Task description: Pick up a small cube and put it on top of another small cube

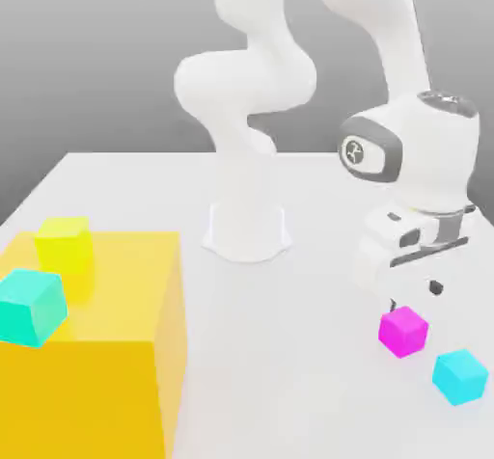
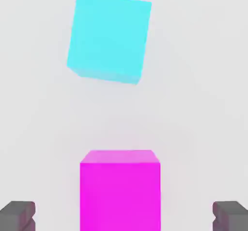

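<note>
- A big yellow block (image 1: 92,351) fills the near corner at the exterior view's left, its top a paler yellow than its sides.
- Two small cubes appear there: a teal cube (image 1: 32,306) at the block's near left edge and a yellow cube (image 1: 65,244) farther back; the teal one looks tilted, though whether it rests flat on the block is hard to judge from this angle.
- The table (image 1: 289,351) is plain white and smooth, and it runs back to a straight far edge.
- Behind that edge the room is an even grey backdrop, lighter toward the top.
- The white arm's round base (image 1: 247,232) stands on the table near the middle, with the arm rising and bending over toward the exterior view's right.
- The gripper (image 2: 124,215) hangs low over the table, pointing down, with its fingers (image 2: 18,214) spread wide and holding nothing.
- The magenta cube (image 1: 403,331) sits on the table just below the gripper; in the hand view it lies between the two dark fingertips, clear of both.
- The cyan cube (image 1: 460,376) rests on the table near the magenta cube, toward the exterior view's right and closer to the camera, turned slightly and not touching it.
</note>
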Controlling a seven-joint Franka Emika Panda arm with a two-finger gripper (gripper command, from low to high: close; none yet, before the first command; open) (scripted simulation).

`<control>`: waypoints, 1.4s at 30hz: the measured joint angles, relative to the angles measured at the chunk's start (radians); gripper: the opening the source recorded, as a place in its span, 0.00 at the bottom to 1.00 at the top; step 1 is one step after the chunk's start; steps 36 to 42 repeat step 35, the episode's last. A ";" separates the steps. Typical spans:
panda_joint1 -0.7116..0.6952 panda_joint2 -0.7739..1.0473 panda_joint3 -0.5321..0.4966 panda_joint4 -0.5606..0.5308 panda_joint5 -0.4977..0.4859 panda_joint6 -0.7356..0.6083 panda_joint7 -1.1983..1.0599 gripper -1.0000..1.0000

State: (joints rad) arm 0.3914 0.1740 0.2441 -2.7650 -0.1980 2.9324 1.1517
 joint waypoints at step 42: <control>0.011 0.121 -0.021 0.316 0.036 -0.200 -0.464 1.00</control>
